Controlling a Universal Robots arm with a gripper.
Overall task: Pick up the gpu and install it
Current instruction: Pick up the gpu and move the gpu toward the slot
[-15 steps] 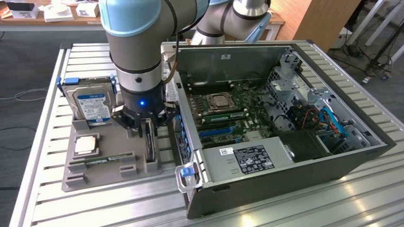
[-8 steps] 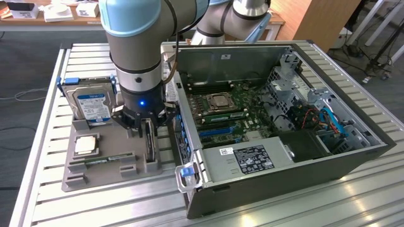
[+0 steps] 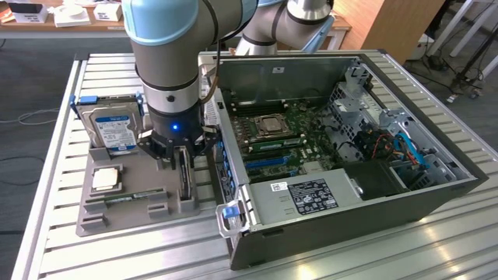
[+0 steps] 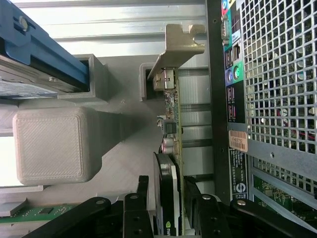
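Observation:
The gpu stands on edge in a slot of the grey holder tray, just beside the computer case. My gripper has come down over it from above, open, with one finger on each side of the card. In the wrist view the gpu runs away from the camera, ending in its silver bracket. My gripper straddles its near end, and the black fingers stand a small gap off the card's faces.
The open computer case lies to the exterior view's right, with blue expansion slots on its motherboard. A hard drive, a processor and a memory stick share the tray. The case's rear grille is close beside the card.

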